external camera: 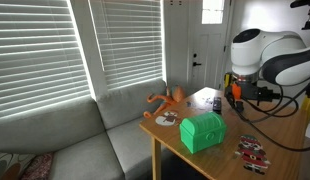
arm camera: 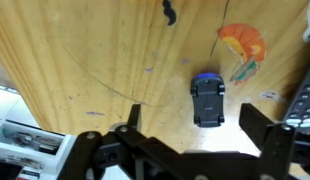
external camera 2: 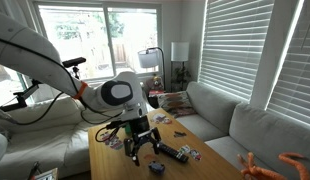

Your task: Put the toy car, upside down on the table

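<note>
Currently the gripper (arm camera: 193, 112) hangs over the table (arm camera: 85, 60) with its 2 fingers (arm camera: 133, 118) spread wide and nothing held between them. Toy car (arm camera: 207, 100) lies on the bare wood, in the gap between the fingers as the wrist view shows it, touching neither. Car is dark blue with a darker middle; whether roof or underside faces up, cannot tell. Orange sticker (arm camera: 240, 45) lies near the car's far end, apart from it. A thin dark line (arm camera: 95, 85) crosses the wood beside the car. In an exterior view the green chest (external camera: 203, 131) stands on the table near its edge, with flat red-and-white pieces (external camera: 253, 150) beside it and the orange toy near the corner by the grey sofa (external camera: 55, 130). Car too small to pick out in that exterior view
</note>
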Controlling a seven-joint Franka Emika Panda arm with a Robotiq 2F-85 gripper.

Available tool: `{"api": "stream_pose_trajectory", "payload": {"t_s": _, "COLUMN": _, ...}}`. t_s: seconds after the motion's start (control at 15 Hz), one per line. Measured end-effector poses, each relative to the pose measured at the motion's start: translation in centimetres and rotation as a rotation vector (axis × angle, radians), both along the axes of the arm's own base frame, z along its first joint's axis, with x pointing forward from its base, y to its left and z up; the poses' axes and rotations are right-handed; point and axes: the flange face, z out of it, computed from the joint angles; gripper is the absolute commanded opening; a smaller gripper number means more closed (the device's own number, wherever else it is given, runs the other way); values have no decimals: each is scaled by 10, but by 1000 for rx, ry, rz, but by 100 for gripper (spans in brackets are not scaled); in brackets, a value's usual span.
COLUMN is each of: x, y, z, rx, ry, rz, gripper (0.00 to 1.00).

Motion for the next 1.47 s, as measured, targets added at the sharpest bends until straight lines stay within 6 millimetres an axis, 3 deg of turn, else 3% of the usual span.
{"api": "stream_pose_trajectory", "payload": {"t_s": 0.4, "x": -11, "y": -8, "z": 58, "rx": -61, "ry": 47, "rz": 287, "gripper": 100}}
{"api": "stream_pose_trajectory", "payload": {"t_s": 0.73, "x": -17, "y": -25, "z": 93, "rx": -54, "ry": 81, "rz": 553, "gripper": 100}}
{"api": "stream_pose_trajectory", "payload": {"t_s": 1.07, "x": -20, "y": -36, "z": 105, "rx": 19, "ry": 136, "rz": 795, "gripper": 100}}
{"api": "stream_pose_trajectory", "payload": {"t_s": 1.47, "x": -21, "y": -40, "z": 114, "rx": 290, "ry": 140, "rz": 970, "gripper": 100}}
